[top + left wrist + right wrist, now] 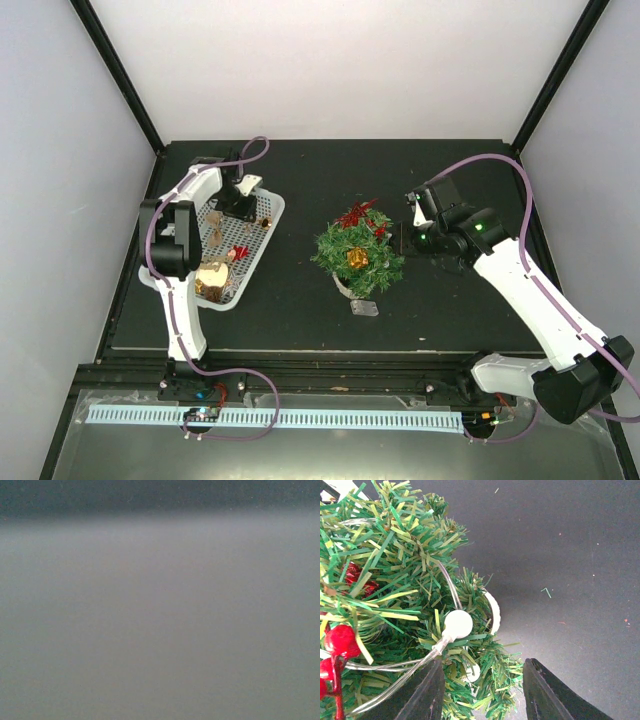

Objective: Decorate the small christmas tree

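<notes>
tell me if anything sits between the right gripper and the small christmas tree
Nothing visible does. The right gripper is right at the tree, with the lower branches lying between its open jaws. Only the tree's own light string and a white bulb run just ahead of it.

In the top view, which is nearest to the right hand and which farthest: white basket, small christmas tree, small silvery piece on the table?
1. small christmas tree: right beside the right hand.
2. small silvery piece: near the tree's base, toward the arms.
3. white basket: far left side.
</notes>
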